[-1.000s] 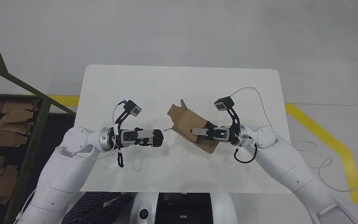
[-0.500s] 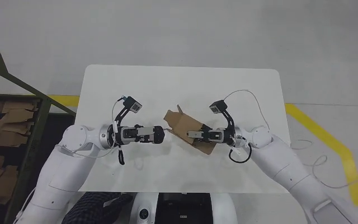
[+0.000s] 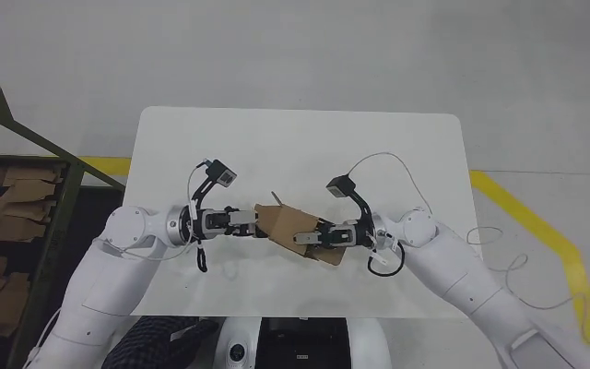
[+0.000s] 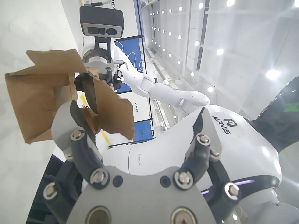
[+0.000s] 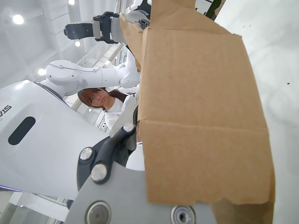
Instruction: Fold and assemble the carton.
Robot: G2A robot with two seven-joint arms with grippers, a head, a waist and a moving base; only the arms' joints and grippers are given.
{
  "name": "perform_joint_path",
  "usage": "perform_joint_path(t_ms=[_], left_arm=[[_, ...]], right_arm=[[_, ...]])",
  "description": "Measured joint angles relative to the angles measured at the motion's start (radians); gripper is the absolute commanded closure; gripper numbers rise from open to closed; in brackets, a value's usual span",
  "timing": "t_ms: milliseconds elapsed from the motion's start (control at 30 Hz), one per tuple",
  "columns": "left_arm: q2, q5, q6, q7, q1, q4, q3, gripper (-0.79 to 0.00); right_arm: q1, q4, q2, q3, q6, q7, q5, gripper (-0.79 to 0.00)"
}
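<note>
A brown carton (image 3: 289,230), partly unfolded with loose flaps, hangs just above the white table (image 3: 387,148) near its front middle. My right gripper (image 3: 312,238) is shut on the carton's wall; in the right wrist view one finger (image 5: 128,120) presses the carton (image 5: 198,117) and the other is hidden behind it. My left gripper (image 3: 254,224) is open at the carton's other end. In the left wrist view its fingers (image 4: 77,115) stand wide apart, one overlapping a flap of the carton (image 4: 30,99); whether it touches I cannot tell.
A dark green rack (image 3: 37,148) holding flat cardboard (image 3: 23,198) stands off the table's left side. A thin cable (image 3: 406,171) loops from the right wrist camera. The back half of the table is bare.
The right arm has carried the carton leftward across the table until its flaps reach the left gripper. The left gripper has edged slightly toward it and stays open.
</note>
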Motion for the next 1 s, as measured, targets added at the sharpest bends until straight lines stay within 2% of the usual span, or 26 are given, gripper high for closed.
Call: perform_joint_path(t_ms=[333,800,1000], left_arm=[[0.0,0.003,0.006,-0.008,0.001,0.01,0.003,-0.785],[0.007,-0.039,-0.017,0.016,0.015,0.046,-0.097,-0.785],[0.007,-0.04,-0.021,0.031,0.015,0.055,-0.112,-0.785]], right_arm=[[-0.001,-0.015,-0.004,0.002,0.02,0.02,0.021,0.0],[-0.01,-0.052,0.01,-0.001,0.089,0.089,0.061,0.0],[-0.013,-0.081,0.017,-0.017,0.126,0.126,0.053,0.0]])
